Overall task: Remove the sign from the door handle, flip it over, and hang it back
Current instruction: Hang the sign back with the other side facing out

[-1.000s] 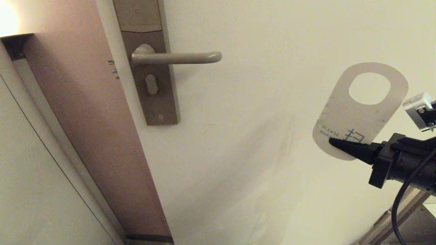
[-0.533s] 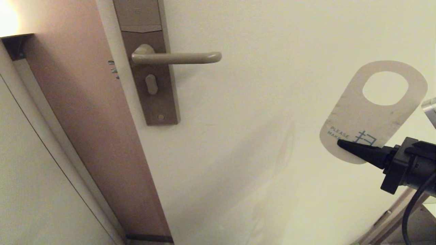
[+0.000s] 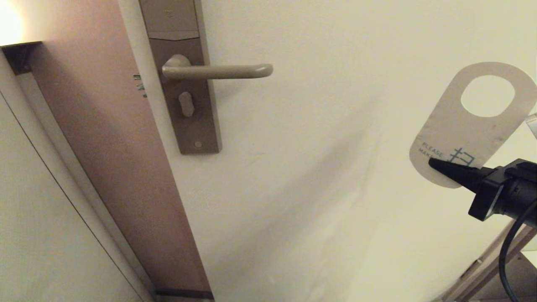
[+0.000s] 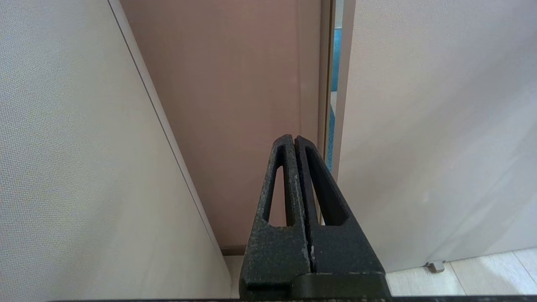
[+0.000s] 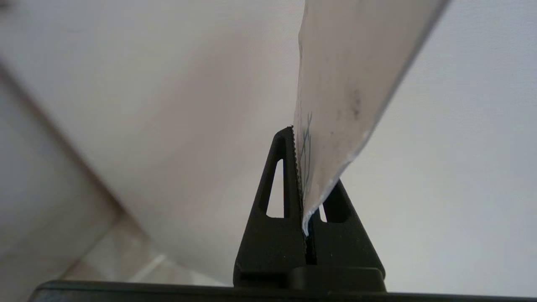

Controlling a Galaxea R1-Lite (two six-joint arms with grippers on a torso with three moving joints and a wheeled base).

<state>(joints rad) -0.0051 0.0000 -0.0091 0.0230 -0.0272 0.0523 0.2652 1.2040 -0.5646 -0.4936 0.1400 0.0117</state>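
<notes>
The sign [image 3: 459, 126] is off the handle, held in the air at the far right, its white "PLEASE MAKE..." side facing me and its oval hole at the top. My right gripper [image 3: 434, 165] is shut on the sign's lower end; the right wrist view shows the card [image 5: 335, 96] edge-on between the black fingers [image 5: 285, 176]. The door handle [image 3: 218, 71] is a bare horizontal lever on a tall lock plate [image 3: 184, 79] at the upper left, far from the sign. My left gripper [image 4: 293, 140] is shut and empty, low by the door edge, out of the head view.
A small thumb-turn knob [image 3: 186, 103] sits on the plate below the lever. The open door's pinkish edge [image 3: 121, 159] and the door frame [image 3: 37, 167] run down the left. Floor and a doorstop [image 4: 434, 265] show below the door.
My right gripper has carried the sign further right and a little upward, away from the handle. The left gripper has not visibly moved.
</notes>
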